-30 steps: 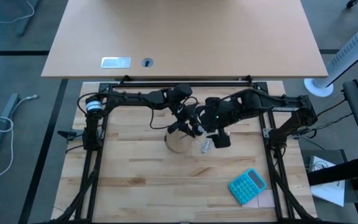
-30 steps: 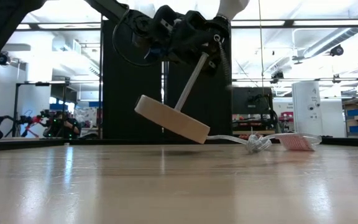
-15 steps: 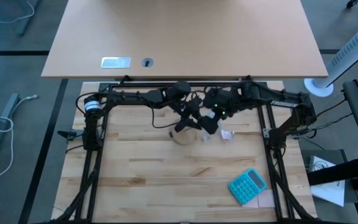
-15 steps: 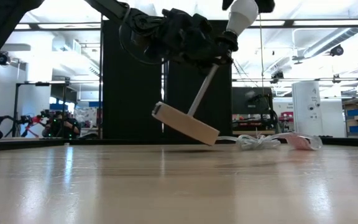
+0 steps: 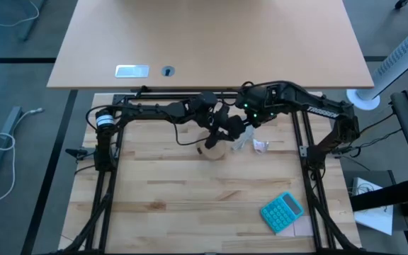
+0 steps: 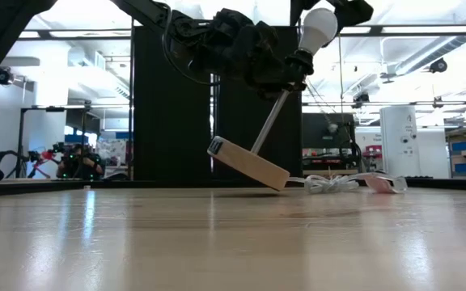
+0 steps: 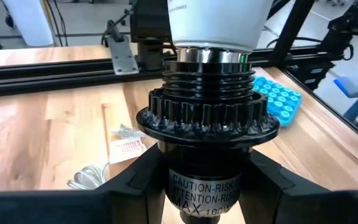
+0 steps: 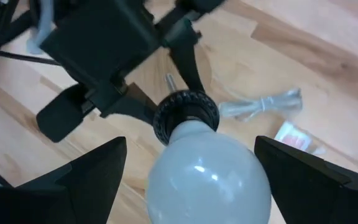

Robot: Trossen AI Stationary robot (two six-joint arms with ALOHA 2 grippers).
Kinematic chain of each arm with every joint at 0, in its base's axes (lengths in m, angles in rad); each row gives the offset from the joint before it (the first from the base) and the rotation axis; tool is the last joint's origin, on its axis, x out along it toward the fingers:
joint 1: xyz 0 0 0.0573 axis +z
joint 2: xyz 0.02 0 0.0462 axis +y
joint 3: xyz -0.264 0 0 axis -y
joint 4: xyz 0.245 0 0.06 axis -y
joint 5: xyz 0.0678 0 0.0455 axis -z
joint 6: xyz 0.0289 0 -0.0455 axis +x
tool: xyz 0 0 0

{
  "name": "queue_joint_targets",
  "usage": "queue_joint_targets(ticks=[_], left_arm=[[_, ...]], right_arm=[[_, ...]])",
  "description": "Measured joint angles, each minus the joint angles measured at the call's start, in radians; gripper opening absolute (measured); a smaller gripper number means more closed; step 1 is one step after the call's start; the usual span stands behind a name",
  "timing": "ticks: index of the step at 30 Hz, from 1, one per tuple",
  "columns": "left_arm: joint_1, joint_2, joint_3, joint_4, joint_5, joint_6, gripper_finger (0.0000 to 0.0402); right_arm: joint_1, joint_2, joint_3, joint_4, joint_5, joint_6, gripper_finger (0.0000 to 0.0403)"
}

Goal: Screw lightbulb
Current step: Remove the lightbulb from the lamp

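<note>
A small lamp is tilted above the table: a tan wooden disc [image 6: 249, 162], a thin rod [image 6: 269, 121] and a black socket [image 7: 207, 118] with the white lightbulb [image 6: 318, 28] seated in it. My left gripper [image 5: 225, 131] is shut on the socket. My right gripper [image 8: 191, 146] comes down over the bulb's dome [image 8: 207, 180], one finger on each side, jaws wide. In the left wrist view the bulb's metal neck [image 7: 213, 56] shows just above the socket's threads. My left gripper pinches the socket's lower body [image 7: 204, 186], below the ribbed collar, between its two fingers. The fingers come from the table's left, slanting slightly down, and lie across the socket. The lamp is tilted, disc low; whether its lower edge [image 6: 281, 183] touches the table I cannot tell. My right gripper flanks the bulb from above. A strip of table shows between one finger [image 8: 89, 177] and the glass. Whether the other finger [image 8: 303, 180] touches it I cannot tell.
A bundled white cord in clear wrap [image 6: 330, 183] with a red-and-white tag [image 5: 261, 146] lies just right of the lamp. A blue calculator [image 5: 282, 211] sits near the front right. Black frame rails [image 5: 112, 191] border the wooden table.
My left gripper has turned at the wrist and moved the lamp toward the table's far edge, the disc tilted about as before. My right gripper has gone toward the table's far edge and rolled about the bulb, its jaws no wider or narrower.
</note>
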Motion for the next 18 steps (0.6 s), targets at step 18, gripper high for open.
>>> queue_joint_targets(ticks=[18], left_arm=[[0.002,-0.002,0.000,0.032,-0.004,-0.008,0.0140]], right_arm=[[-0.009,-0.003,0.003,-0.030,-0.016,0.027,0.0334]])
